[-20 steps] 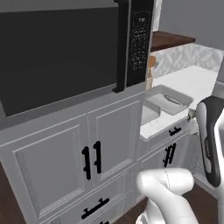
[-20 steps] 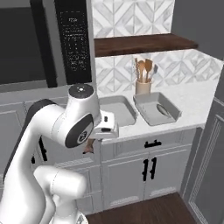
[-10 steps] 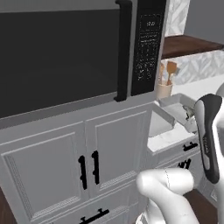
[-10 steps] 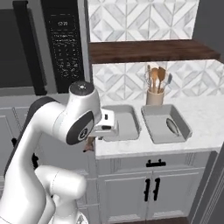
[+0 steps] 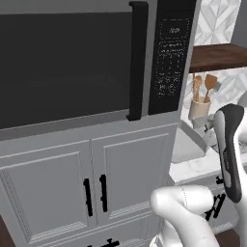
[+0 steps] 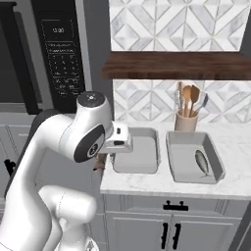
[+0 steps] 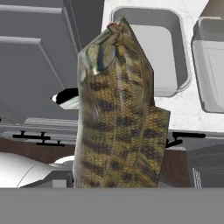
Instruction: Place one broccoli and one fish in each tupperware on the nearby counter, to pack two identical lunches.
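Gripper (image 7: 114, 186): we hold a fish (image 7: 117, 109) lengthwise along the hand; empty tupperware (image 7: 151, 17) at upper centre, past its head.

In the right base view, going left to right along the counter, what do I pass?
Empty tupperware → tupperware with a fish, the fish lying at its right; the utensil crock stands behind the left part of the right one.

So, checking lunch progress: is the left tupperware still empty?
Empty: the left tupperware shows only bare grey floor; the right tupperware holds a fish.
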